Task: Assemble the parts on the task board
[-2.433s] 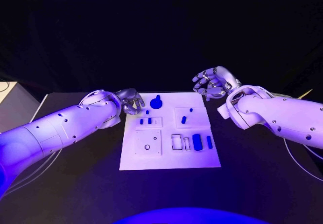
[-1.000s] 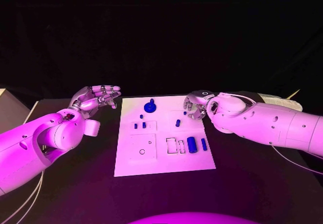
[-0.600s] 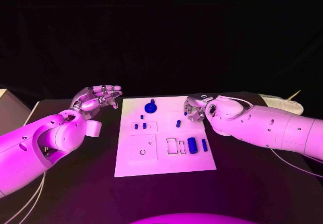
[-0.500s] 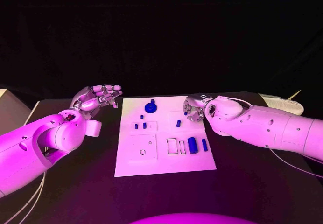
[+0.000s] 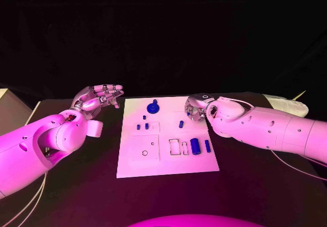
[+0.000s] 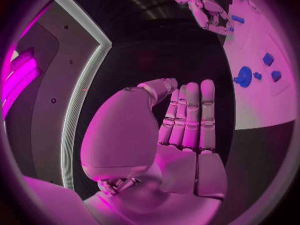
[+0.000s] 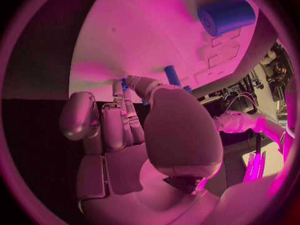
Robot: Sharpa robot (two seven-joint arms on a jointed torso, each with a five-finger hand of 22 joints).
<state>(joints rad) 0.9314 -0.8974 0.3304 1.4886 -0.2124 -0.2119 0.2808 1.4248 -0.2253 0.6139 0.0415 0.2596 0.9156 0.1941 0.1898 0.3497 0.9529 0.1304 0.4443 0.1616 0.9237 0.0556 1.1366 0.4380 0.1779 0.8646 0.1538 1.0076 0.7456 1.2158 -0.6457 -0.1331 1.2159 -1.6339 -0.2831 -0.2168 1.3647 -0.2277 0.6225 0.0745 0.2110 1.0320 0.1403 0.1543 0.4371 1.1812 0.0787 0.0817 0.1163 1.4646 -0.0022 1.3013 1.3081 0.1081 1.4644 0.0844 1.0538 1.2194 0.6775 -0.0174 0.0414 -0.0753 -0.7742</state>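
Task board (image 5: 167, 165): laid mid-table (image 5: 81, 194), between the two hands.
Left hand (image 5: 95, 100): raised just off the board's far left corner.
Right hand (image 5: 195, 108): placed over the board's far right corner.
Parts (image 5: 196, 146): spread across the board, the round part (image 5: 153, 108) at its far edge.

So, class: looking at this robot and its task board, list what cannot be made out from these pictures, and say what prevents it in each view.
- Head view: the right hand is partly hidden by its own wrist, so its fingertips at the task board edge are unseen.
- Right wrist view: whether the fingers hold a small blue part; the thumb covers it.
- Head view: the small blue pegs are too small to show fine detail.
- Left wrist view: the board is cut off by the circle's rim.
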